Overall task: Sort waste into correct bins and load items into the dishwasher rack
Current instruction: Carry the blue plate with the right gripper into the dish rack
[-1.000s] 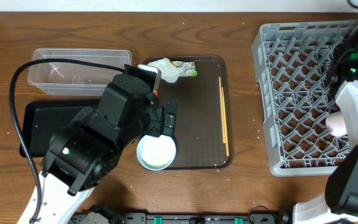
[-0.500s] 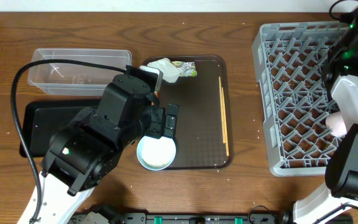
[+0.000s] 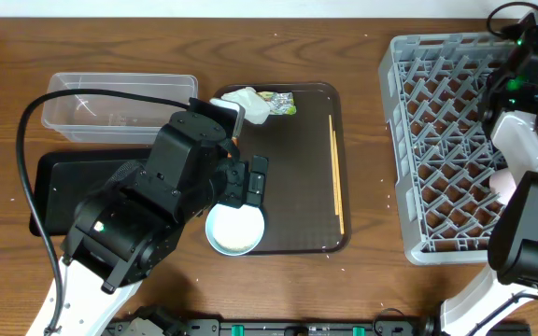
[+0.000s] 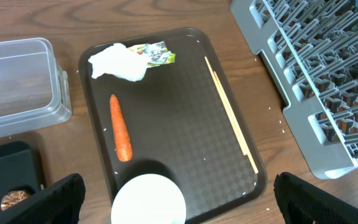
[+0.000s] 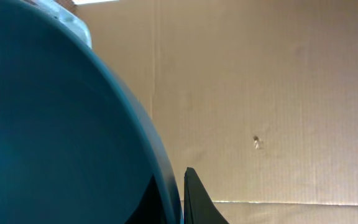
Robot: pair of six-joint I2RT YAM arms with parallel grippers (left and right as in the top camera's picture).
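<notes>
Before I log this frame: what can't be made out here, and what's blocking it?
Small orange carrot: overhead, hidden under the left arm; shows only in the left wrist view.
Large round dark-blue plate: fills the left half of the right wrist view, cut off by its edges.
Right gripper: its fingers are outside the overhead view, so its grip is unclear there.
Small pink cup: overhead, partly behind the right arm.

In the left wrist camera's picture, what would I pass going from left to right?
clear tub → orange carrot → wooden chopsticks → grey dishwasher rack
</notes>
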